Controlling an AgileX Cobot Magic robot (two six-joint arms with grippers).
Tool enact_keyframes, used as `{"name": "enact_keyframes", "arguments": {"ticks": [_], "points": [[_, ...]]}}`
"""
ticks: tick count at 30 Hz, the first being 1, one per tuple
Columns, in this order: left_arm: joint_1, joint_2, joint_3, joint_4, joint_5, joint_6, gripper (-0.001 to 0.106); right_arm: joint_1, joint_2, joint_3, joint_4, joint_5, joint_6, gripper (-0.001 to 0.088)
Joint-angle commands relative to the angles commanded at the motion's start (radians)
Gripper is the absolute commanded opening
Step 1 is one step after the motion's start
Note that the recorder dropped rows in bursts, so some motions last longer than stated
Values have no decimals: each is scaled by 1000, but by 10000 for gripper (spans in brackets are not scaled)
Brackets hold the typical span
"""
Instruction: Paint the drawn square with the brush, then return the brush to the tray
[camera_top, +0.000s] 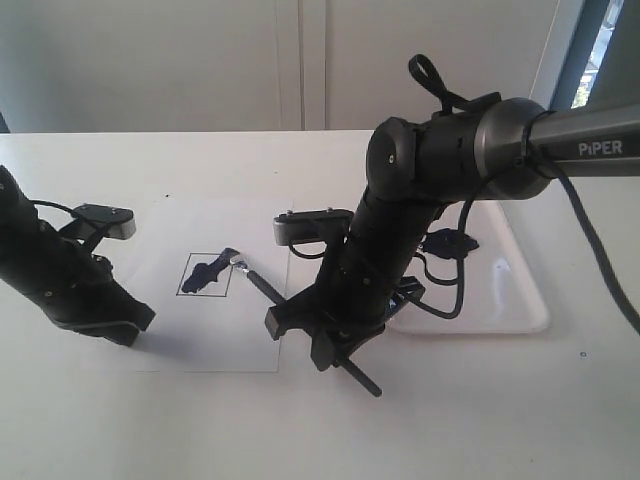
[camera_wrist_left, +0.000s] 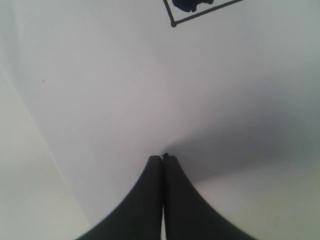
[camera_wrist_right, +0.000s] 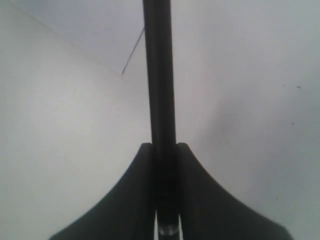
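Right arm is crouching low, brush at the drawn square.
Jaws of the right gripper are clamping the brush mid-handle, its head touching the square's right corner; the left gripper, jaws pressed together, is sitting left of the square.

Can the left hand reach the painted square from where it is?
Probably yes. The left hand sits close beside the drawn square, with only bare paper between them; the brush comes in from the opposite side.
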Motion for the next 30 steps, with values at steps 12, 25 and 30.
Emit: {"name": "enact_keyframes", "arguments": {"ticks": [12,25,30], "points": [[0,0,0,-104,21,82,0,0,0,0,54,8,-61,0],[0,0,0,-227,42,208,0,0,0,0,102,11,-108,0],[0,-14,-2,-221,13,212,0,0,0,0,102,11,-111,0]]}}
